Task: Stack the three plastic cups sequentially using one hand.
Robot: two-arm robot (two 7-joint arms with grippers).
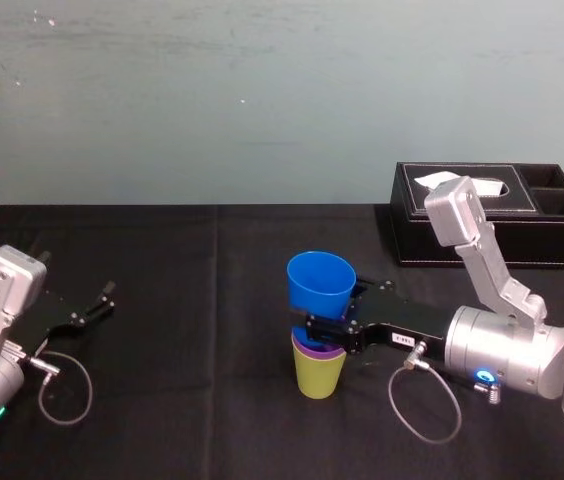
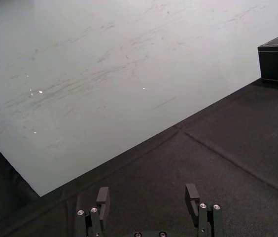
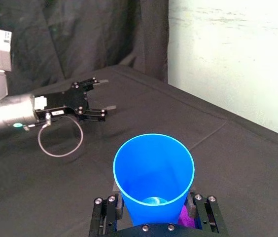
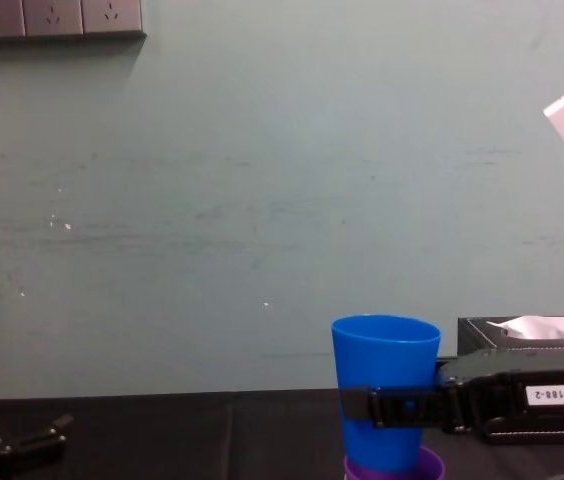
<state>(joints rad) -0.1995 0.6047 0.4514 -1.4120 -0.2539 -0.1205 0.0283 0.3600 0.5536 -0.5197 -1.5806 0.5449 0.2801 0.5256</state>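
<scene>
Fingers of the right hand [image 1: 324, 328] are closed on the lower part of the bright blue cup [image 1: 320, 280], one flat black finger on each side of it. The arm reaches in from the right. The cup is upright, mouth up, and held over the middle of the black-clothed surface [image 1: 202, 400]. Directly beneath it stands the purple cup [image 1: 307, 347], nested in the yellow-green cup [image 1: 319, 378] so that only its rim band shows above the green one. In the chest view the blue cup's base meets the purple rim; how deep it sits inside cannot be told. The left hand [image 1: 97, 305] rests low at the left edge of the surface, well apart from the cups, its fingers spread and holding nothing. A black leather tissue box [image 1: 417, 235] sits at the far right, behind the right arm.
</scene>
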